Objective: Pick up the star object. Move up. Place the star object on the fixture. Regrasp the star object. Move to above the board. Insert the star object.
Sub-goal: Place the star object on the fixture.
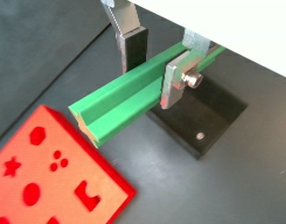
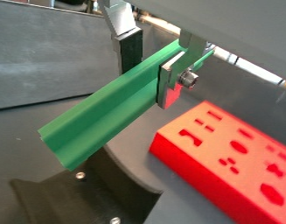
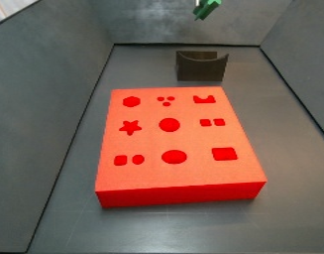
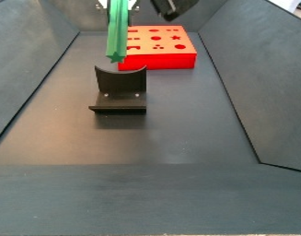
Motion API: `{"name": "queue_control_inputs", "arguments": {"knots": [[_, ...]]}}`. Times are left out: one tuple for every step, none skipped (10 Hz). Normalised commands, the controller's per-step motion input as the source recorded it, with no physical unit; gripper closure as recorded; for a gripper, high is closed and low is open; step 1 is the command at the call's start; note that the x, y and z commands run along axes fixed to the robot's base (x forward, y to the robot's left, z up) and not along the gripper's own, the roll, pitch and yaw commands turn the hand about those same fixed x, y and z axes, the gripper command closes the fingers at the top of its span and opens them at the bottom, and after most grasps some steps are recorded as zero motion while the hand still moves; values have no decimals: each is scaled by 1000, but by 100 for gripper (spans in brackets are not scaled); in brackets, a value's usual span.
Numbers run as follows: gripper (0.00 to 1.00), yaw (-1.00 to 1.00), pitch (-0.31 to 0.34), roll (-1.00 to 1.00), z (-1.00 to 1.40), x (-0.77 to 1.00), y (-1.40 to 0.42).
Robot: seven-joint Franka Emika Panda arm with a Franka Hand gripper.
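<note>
My gripper [image 1: 153, 77] is shut on the star object [image 1: 122, 101], a bright green ridged prism held across the silver fingers [image 2: 169, 83] in both wrist views. In a side view the star object [image 4: 116, 32] hangs slanted in the air, its lower end above the fixture [image 4: 120, 88]; only its tip [image 3: 204, 8] shows at the upper edge of a side view. The dark fixture [image 3: 200, 64] stands just beyond the red board [image 3: 171, 139]. The board's star hole [image 3: 129, 126] is on its left side. The gripper body is mostly out of frame in both side views.
Sloping dark grey tray walls [image 3: 46, 99] enclose the floor [image 4: 153, 147] on all sides. The fixture's base plate [image 2: 75, 197] with screws lies beneath the held piece, and the board [image 1: 52, 171] is beside it.
</note>
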Motion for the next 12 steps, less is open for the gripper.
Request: {"name": "queue_control_inputs", "arguments": {"knots": [[100, -102, 103, -608, -8, 58, 56], [100, -112, 83, -424, -18, 64, 48], [100, -109, 67, -254, -9, 70, 32], [100, -159, 240, -1000, -1000, 129, 135], [100, -183, 229, -1000, -1000, 138, 143], [100, -218, 237, -1000, -1000, 153, 141], [100, -234, 197, -868, -1000, 166, 138], [100, -244, 142, -704, -1000, 171, 140], [100, -246, 74, -480, -1000, 174, 144], [100, -234, 35, -314, -1000, 185, 145], [100, -201, -10, -190, -1000, 197, 137], [100, -184, -31, -171, -858, 173, 120]]}}
